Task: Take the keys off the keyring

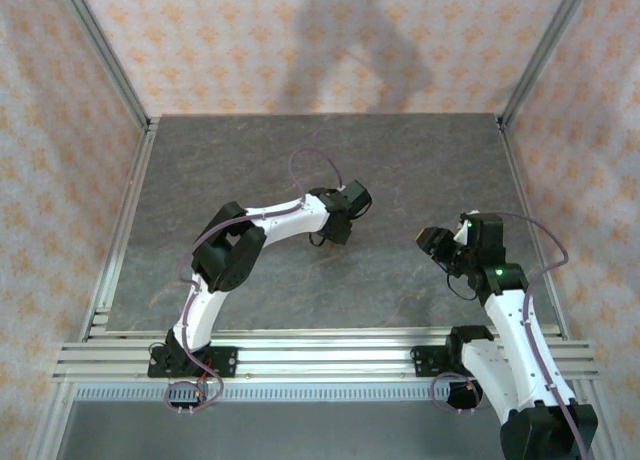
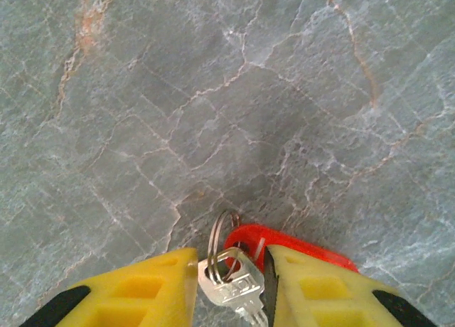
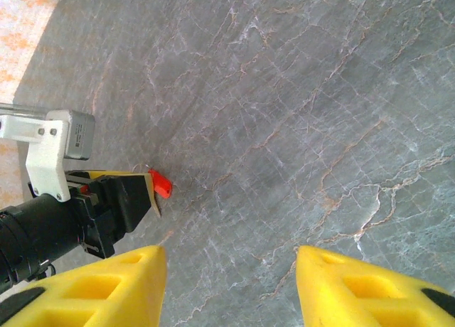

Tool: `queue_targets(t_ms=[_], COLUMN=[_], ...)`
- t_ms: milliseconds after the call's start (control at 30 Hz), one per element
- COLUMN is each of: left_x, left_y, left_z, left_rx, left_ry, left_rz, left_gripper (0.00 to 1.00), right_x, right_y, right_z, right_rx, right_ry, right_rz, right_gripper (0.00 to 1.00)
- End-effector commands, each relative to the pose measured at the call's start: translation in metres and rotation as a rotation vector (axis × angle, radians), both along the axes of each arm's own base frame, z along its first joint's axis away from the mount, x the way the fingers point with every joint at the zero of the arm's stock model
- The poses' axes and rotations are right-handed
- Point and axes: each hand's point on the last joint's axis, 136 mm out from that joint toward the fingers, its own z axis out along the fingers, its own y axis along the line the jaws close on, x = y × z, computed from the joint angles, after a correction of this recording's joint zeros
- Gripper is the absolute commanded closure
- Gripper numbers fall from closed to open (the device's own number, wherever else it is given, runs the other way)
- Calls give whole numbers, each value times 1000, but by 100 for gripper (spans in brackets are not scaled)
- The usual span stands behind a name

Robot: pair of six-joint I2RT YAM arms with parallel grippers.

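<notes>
**Left gripper part open around the key, right gripper wide and empty**

Left gripper (image 2: 231, 261) first: in your left wrist view its two yellow fingers (image 2: 142, 291) stand close together with the small silvery metal key (image 2: 238, 288) between them. The key's head spans the gap from one inner face to the other, but this is not yet a pinch on the key. The shaft points down towards the bottom edge of that view.

A thin silver wire ring (image 2: 212, 236) passes through the hole in the key's head and stands up just beyond the fingertips, over the grey veined stone-look table (image 2: 213, 92). The bright red rounded keyring piece (image 2: 298, 247) hangs on the same ring. It lies just behind the tip of the finger on the right of that view and touches it, with part of it hidden. So the key is on the ring.

Your right wrist view shows the same red piece (image 3: 163, 185) poking out at the tip of the left gripper (image 3: 153, 195), low over the table.

Right gripper (image 3: 231, 270): its yellow fingers (image 3: 114, 284) stand wide apart with bare table between them, holding nothing. From the overhead camera it sits well apart from the left one, off to the right (image 1: 435, 242).
</notes>
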Motion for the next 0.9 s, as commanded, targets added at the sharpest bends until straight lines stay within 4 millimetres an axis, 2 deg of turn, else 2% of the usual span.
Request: queue_targets(t_ms=[0, 667, 733, 867], left_x=[5, 18, 18, 18], left_y=[9, 10, 8, 7], left_z=[18, 16, 16, 17], left_rx=[2, -35, -42, -53], left_ry=[-45, -38, -34, -32], left_rz=[13, 30, 29, 30], left_gripper=[69, 82, 81, 71], right_x=[-1, -3, -2, -3], right_y=[0, -1, -1, -1], right_z=[2, 0, 1, 0], right_rx=[9, 5, 4, 4], right_ry=[-4, -2, -4, -1], right_rz=[-9, -15, -16, -17], right_gripper=[49, 49, 49, 49])
